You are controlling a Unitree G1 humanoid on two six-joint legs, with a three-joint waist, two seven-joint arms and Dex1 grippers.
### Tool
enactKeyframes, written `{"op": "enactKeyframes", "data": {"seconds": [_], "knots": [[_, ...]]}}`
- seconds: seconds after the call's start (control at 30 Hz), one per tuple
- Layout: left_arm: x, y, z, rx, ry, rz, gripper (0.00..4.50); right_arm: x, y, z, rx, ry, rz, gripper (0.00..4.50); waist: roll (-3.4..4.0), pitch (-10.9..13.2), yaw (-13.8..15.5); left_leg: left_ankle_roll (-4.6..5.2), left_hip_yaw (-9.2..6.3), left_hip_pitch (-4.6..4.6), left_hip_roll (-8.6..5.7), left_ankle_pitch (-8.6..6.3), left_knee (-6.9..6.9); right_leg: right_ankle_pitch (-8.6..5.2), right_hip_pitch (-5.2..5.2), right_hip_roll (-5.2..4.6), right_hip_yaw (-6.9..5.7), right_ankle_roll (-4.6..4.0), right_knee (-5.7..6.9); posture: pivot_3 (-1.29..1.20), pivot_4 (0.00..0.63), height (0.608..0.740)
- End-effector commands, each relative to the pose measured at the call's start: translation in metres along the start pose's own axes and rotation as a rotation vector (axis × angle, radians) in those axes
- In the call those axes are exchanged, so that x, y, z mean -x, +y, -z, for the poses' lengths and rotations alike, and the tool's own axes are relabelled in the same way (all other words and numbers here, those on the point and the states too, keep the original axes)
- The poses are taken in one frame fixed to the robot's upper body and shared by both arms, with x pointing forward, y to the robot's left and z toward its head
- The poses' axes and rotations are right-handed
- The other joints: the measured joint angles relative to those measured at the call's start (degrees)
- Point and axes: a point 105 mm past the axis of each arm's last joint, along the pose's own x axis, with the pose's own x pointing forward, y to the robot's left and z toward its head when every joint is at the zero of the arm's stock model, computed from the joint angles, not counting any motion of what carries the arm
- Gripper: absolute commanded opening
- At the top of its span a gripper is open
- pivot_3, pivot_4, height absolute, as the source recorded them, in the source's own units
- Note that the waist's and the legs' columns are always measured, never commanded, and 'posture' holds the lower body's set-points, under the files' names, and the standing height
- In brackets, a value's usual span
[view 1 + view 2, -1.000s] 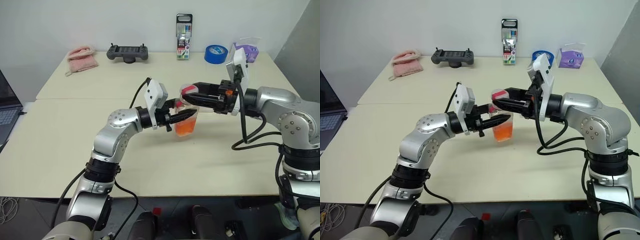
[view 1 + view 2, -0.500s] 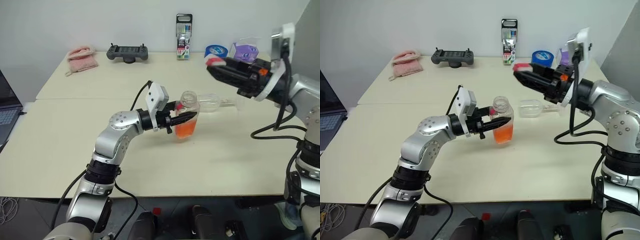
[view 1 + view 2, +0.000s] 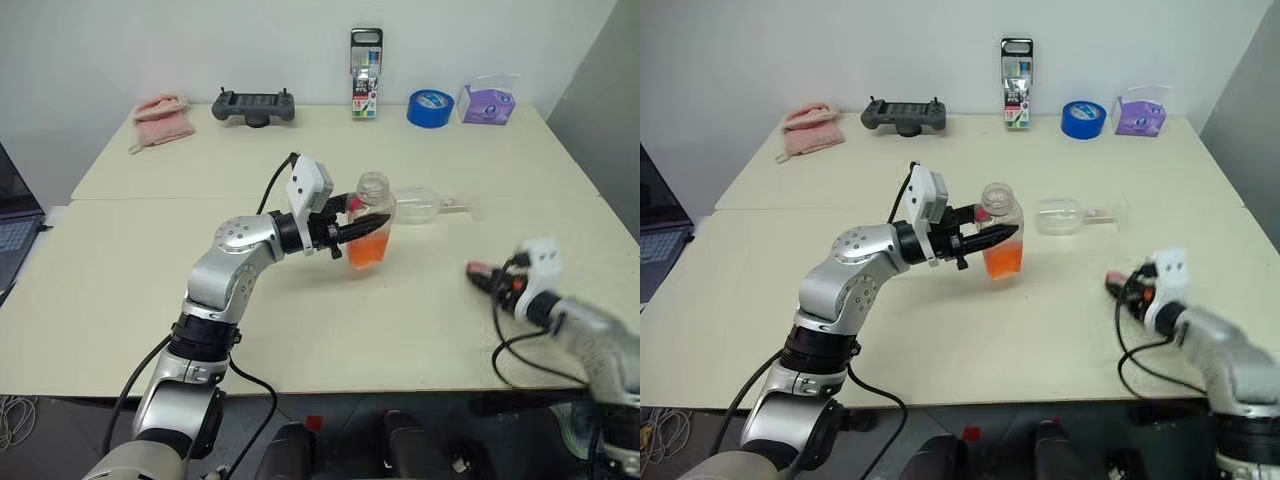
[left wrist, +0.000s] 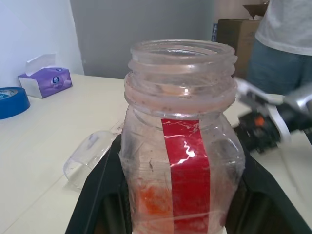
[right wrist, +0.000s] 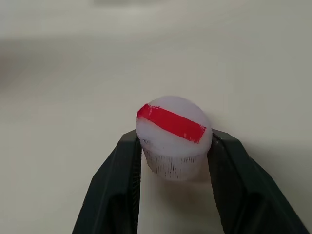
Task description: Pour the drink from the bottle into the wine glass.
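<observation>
Lowered from above the table to low over its right side, my right gripper [image 5: 173, 183] pinches the white cap [image 5: 174, 137]. Farther in, my left gripper [image 3: 352, 231] clamps the open bottle [image 3: 371, 222], light, slick plastic best held mid-body. Beyond, the wine glass [image 3: 418, 204] lies tipped over, fragile, best taken by its stem.
</observation>
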Motion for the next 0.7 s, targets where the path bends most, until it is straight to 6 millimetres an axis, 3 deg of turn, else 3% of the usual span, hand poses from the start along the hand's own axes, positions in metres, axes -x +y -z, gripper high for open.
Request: {"op": "enactKeyframes", "data": {"seconds": [0.03,0.2,0.33,0.47,0.53,0.6,0.7], "knots": [[0.004,0.009,-0.014,-0.071,-0.024,-0.040,1.79,0.006,-0.017,-0.020,0.059,-0.062,0.080,2.60,-0.01,0.0,0.1,0.00,-0.04,0.01,-0.01,0.00,0.02,-0.02,0.03,0.02,-0.05,0.04,-0.02,0.00,0.150,0.740],[0.016,0.030,-0.011,-0.068,-0.015,-0.151,1.79,0.012,-0.014,-0.029,0.100,-0.069,0.038,4.42,-0.01,0.0,0.2,0.00,-0.10,-0.03,-0.03,0.00,0.00,-0.02,0.03,0.06,-0.11,0.02,-0.04,0.00,0.150,0.740],[0.030,0.045,-0.009,-0.067,-0.007,-0.232,1.79,0.019,-0.006,-0.038,0.210,-0.046,-0.014,4.50,0.00,0.0,0.2,0.00,-0.11,-0.04,-0.03,0.00,0.00,-0.01,0.02,0.06,-0.12,0.01,-0.04,0.00,0.150,0.740],[0.048,0.065,-0.010,-0.056,-0.004,-0.355,1.79,0.027,0.028,-0.059,0.324,-0.054,-0.178,4.50,-0.01,0.0,0.1,0.00,-0.12,-0.02,-0.02,0.00,0.00,-0.04,0.03,0.06,-0.13,0.06,-0.03,0.00,0.150,0.740],[0.066,0.078,-0.006,-0.063,0.034,-0.452,1.79,0.030,0.060,-0.068,0.382,-0.077,-0.325,4.50,-0.02,0.0,0.1,0.00,-0.14,-0.03,0.01,0.00,0.00,-0.07,0.03,0.09,-0.16,0.12,-0.04,0.00,0.150,0.740],[0.098,0.096,-0.003,-0.059,0.051,-0.627,1.79,0.025,0.101,-0.079,0.432,-0.162,-0.488,4.50,-0.03,0.0,-0.3,0.00,-0.14,-0.02,0.03,0.00,0.00,-0.07,0.02,0.11,-0.15,0.11,-0.04,0.00,0.150,0.740],[0.117,0.109,0.000,-0.080,0.076,-0.799,1.79,0.008,0.162,-0.096,0.434,-0.295,-0.663,4.50,-0.07,0.0,-0.8,0.00,-0.20,0.05,0.18,-0.01,-0.03,-0.07,0.02,0.26,-0.17,0.11,-0.01,0.00,0.150,0.740]]}}
